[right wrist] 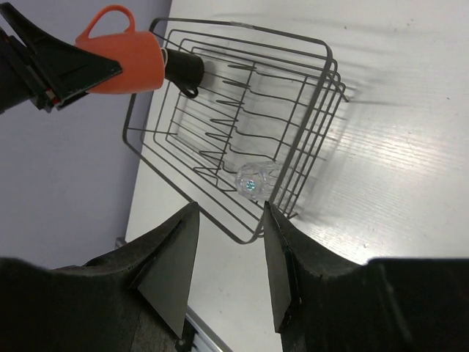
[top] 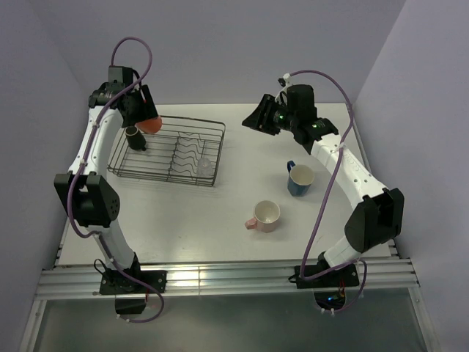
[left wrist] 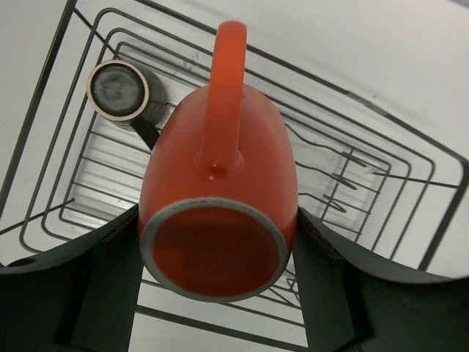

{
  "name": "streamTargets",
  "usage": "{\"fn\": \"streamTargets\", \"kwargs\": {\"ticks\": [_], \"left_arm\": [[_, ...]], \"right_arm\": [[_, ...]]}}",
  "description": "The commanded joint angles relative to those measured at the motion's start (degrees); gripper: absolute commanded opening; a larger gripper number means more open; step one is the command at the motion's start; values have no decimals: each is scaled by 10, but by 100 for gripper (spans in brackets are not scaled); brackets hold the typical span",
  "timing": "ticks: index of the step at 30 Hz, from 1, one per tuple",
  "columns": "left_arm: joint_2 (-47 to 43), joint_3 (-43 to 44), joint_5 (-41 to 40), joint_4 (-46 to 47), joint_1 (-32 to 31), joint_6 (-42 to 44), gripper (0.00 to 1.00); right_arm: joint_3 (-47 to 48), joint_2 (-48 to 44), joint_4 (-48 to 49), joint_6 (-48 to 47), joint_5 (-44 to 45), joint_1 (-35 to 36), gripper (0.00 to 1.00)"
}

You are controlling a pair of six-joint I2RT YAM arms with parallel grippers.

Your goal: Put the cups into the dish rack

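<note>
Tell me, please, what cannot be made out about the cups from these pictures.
Glass tumbler: too small and clear in the top view, crossed by dish rack wires in the right wrist view; upright or inverted unclear.
Dark brown mug: left wrist view shows one round end; mouth or base unclear.
Blue mug and pink mug: outside both wrist views.
Orange mug: inside hidden everywhere.
</note>
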Motion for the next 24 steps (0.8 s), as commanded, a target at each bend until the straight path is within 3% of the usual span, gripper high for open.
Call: {"fn": "streamTargets", "kwargs": {"ticks": [1,24], "left_arm": [[0,61,-25,-17,1,39,0],[140,84,-38,-59,-6,57,0]], "right_arm": [[-6,-22,-9,-25,15,-4,48],[-25,-28,-3,-30,15,-4,48]]}}
